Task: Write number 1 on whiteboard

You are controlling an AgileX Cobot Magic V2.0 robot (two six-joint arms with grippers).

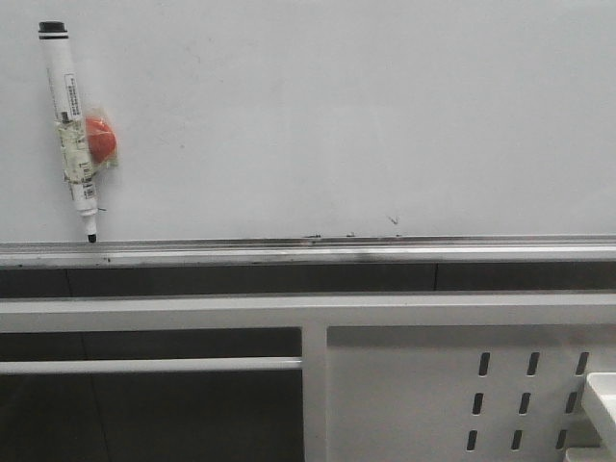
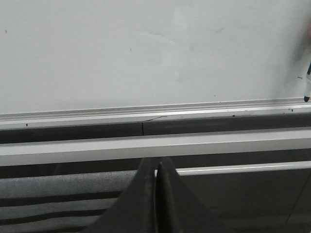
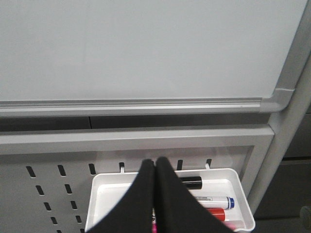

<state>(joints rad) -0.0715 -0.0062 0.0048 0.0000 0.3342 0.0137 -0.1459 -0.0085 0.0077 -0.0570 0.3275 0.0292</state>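
Note:
The whiteboard (image 1: 337,115) fills the upper half of the front view, with its silver tray rail (image 1: 308,252) along the lower edge. No number 1 stroke shows on it, only tiny dark specks low down. A white marker with a black cap (image 1: 72,125) hangs slanted at the board's far left, held by a red magnet (image 1: 101,138), tip down on the rail. Its tip also shows in the left wrist view (image 2: 307,92). My left gripper (image 2: 155,165) is shut and empty, below the rail. My right gripper (image 3: 155,165) is shut and empty, below the board (image 3: 146,48). Neither shows in the front view.
A white panel with oval slots (image 1: 520,395) stands below the board at the right. A white bin (image 3: 238,184) hooked on it holds a black-capped marker (image 3: 192,183), a blue-capped marker (image 3: 214,201) and a red one (image 3: 218,213). The board's frame post (image 3: 291,97) rises at the right.

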